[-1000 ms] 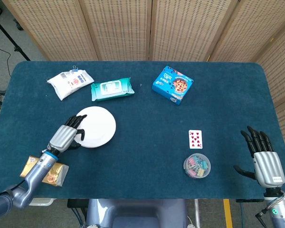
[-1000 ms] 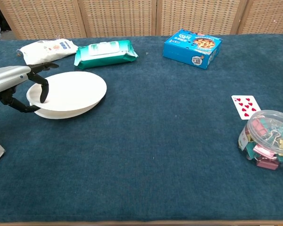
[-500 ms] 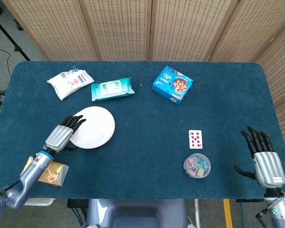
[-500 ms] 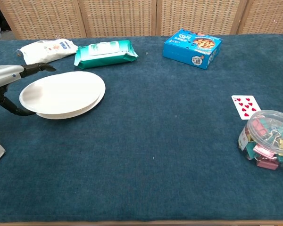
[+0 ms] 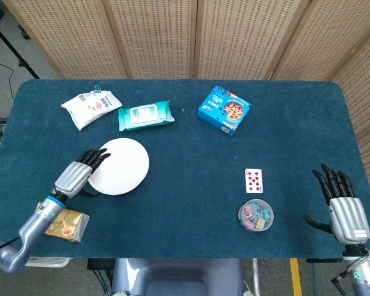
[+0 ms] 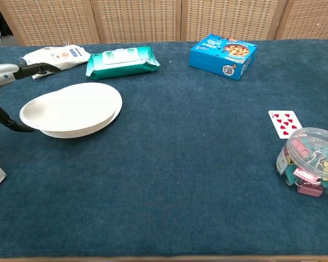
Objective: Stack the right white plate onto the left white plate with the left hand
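Two white plates lie stacked at the table's left. The upper plate (image 5: 118, 165) (image 6: 71, 106) sits shifted a little left on the lower plate (image 6: 110, 119), of which only the right rim shows. My left hand (image 5: 77, 175) (image 6: 4, 73) is just left of the stack with its fingers spread along the rim and holds nothing. I cannot tell whether a fingertip touches the rim. My right hand (image 5: 344, 209) rests open at the near right edge of the table, far from the plates, and is outside the chest view.
Behind the plates lie a white clipped bag (image 5: 90, 108) and a green wipes pack (image 5: 145, 115). A blue cookie box (image 5: 224, 110) is at the back centre. A playing card (image 5: 253, 180) and a clear tub of binder clips (image 5: 255, 215) are at the right. A gold packet (image 5: 63, 225) lies by the left forearm.
My left hand has let go of the upper plate and drawn back to the left. That plate now sits shifted a little left on the lower one. The right hand has not moved.
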Action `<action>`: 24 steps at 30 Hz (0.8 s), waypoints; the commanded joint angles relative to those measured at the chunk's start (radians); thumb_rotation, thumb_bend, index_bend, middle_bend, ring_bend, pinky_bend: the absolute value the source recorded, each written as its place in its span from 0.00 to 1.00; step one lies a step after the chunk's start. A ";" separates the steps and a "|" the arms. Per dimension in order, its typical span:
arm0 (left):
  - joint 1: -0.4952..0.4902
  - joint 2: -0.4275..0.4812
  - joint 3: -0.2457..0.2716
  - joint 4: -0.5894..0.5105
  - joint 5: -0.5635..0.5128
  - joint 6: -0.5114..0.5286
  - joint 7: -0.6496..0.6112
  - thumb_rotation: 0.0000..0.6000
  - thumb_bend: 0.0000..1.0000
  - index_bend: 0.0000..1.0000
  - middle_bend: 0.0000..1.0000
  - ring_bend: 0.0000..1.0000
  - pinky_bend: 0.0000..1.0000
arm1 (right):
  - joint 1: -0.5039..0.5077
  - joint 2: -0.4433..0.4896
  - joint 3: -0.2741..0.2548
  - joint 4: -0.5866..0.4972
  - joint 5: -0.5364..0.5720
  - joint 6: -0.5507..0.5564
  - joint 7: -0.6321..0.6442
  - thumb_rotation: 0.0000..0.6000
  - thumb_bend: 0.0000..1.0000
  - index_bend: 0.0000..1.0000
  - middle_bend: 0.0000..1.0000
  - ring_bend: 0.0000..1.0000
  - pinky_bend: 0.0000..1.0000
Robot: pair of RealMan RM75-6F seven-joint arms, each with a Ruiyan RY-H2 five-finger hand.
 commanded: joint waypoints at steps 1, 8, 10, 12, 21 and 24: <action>-0.003 0.078 0.016 -0.089 0.002 -0.041 0.063 1.00 0.01 0.00 0.00 0.00 0.00 | 0.000 0.000 0.000 -0.002 0.000 -0.001 0.000 1.00 0.00 0.05 0.00 0.00 0.00; -0.006 0.118 -0.009 -0.201 -0.125 -0.127 0.341 1.00 0.01 0.00 0.00 0.00 0.00 | -0.002 0.003 -0.002 -0.007 -0.002 0.001 -0.003 1.00 0.00 0.05 0.00 0.00 0.00; -0.006 0.110 -0.016 -0.216 -0.136 -0.132 0.342 1.00 0.01 0.00 0.00 0.00 0.00 | -0.003 0.004 -0.001 -0.008 -0.003 0.003 -0.001 1.00 0.00 0.05 0.00 0.00 0.00; -0.005 0.100 -0.015 -0.221 -0.113 -0.118 0.312 1.00 0.01 0.00 0.00 0.00 0.00 | -0.003 0.005 -0.001 -0.008 -0.002 0.004 0.001 1.00 0.00 0.05 0.00 0.00 0.00; -0.012 0.041 -0.005 -0.232 -0.051 -0.104 0.276 1.00 0.01 0.00 0.00 0.00 0.00 | -0.003 0.007 0.000 -0.006 -0.001 0.001 0.005 1.00 0.00 0.05 0.00 0.00 0.00; -0.010 0.008 -0.009 -0.242 -0.049 -0.092 0.312 1.00 0.01 0.00 0.00 0.00 0.00 | -0.002 0.007 -0.001 -0.005 -0.001 -0.001 0.006 1.00 0.00 0.05 0.00 0.00 0.00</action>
